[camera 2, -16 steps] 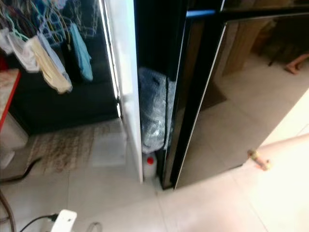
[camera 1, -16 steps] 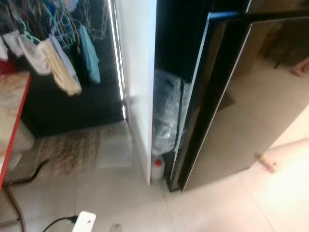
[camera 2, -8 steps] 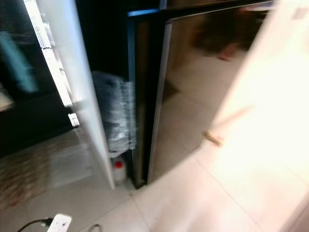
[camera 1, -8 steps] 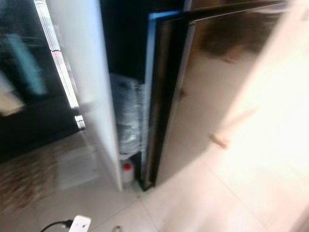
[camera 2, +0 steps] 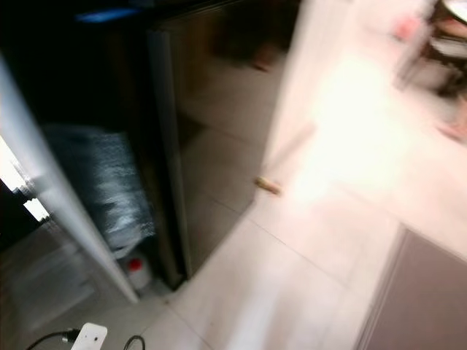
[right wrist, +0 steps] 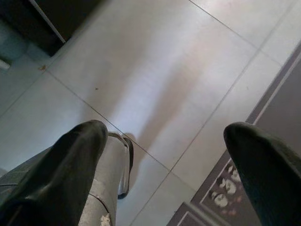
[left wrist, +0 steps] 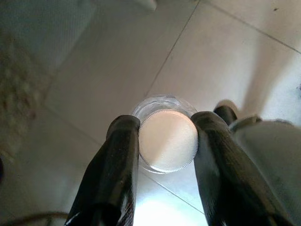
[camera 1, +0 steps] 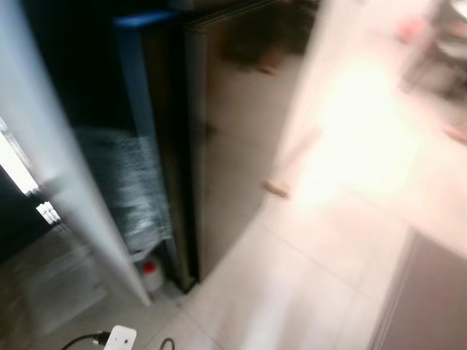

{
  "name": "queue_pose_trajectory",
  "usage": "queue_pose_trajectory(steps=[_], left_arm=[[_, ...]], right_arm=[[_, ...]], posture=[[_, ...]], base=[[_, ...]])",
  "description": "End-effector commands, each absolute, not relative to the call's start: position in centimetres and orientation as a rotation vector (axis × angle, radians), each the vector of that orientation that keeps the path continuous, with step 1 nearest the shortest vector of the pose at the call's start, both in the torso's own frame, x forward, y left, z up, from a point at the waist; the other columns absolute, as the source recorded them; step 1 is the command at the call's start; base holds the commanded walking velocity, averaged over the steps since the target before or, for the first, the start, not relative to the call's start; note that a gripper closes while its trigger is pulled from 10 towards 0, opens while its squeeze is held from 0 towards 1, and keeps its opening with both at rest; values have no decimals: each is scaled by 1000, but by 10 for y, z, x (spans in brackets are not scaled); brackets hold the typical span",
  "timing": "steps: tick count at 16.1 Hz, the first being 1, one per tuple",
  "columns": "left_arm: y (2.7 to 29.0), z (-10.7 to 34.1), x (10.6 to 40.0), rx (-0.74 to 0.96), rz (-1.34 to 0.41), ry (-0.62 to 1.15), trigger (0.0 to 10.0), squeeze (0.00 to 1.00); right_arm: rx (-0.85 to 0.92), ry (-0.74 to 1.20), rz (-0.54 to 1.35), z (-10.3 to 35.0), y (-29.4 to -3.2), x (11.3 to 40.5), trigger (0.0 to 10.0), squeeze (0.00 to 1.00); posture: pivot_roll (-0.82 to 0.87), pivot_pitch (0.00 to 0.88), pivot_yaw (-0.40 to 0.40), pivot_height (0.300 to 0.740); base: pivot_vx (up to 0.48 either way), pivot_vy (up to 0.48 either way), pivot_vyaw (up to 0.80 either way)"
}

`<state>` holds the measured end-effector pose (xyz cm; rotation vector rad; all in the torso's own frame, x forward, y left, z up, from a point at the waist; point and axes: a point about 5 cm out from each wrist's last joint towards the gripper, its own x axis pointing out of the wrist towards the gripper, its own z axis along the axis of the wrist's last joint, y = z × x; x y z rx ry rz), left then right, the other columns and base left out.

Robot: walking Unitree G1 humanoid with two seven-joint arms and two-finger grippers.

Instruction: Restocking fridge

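Head views blurred; tall dark glossy fridge [camera 1: 233, 146] stands on pale tiled floor [camera 2: 292, 277], its side panel reflecting the tiles; a white panel [camera 1: 58, 189] leans along the fridge's left, with a dark gap between them; in that gap sits a bundle wrapped in bubble wrap [camera 1: 135, 189], and at its foot on the floor a small white bottle with red cap [camera 1: 150, 273]; a white plug block [camera 2: 89, 338] with black cable is fixed to the robot, near the bottom edge of the view; grey mat [camera 2: 423, 299] lies at the floor's right side; bright glare washes the tiles beyond the fridge.

Left wrist view: left hand [left wrist: 167, 141] is clamped on a clear bottle with white ribbed cap [left wrist: 168, 140], one black finger touching each side of the cap, held above the tiles.

Right wrist view: right hand [right wrist: 174, 141] hangs over the floor, fingers spread wide with nothing between them; mat edge beside it.
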<state>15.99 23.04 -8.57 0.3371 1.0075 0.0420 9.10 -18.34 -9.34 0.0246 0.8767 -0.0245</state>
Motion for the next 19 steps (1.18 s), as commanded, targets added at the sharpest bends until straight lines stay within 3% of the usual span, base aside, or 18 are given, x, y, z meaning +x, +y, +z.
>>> queue_pose_trajectory(steps=[1, 11, 16, 19], left_arm=[[226, -87, 160, 331, 31, 1013, 10000, 0], [227, -87, 158, 322, 29, 1022, 10000, 0], [227, -88, 157, 321, 27, 1026, 10000, 0], [227, -88, 157, 321, 24, 1029, 10000, 0]], right_arm=[[16, 948, -25, -99, -186, 75, 10000, 0], [45, 910, -42, -98, -184, 75, 10000, 0], [48, 906, -40, -98, -184, 74, 10000, 0], [50, 890, -46, -97, -184, 74, 10000, 0]], posture=[[-32, 42, -21, 740], [-36, 42, -15, 740], [-39, 40, -15, 740], [-35, 37, -16, 740]], base=[[0, 0, -800], [0, 0, 0], [0, 251, 0], [0, 245, -635]])
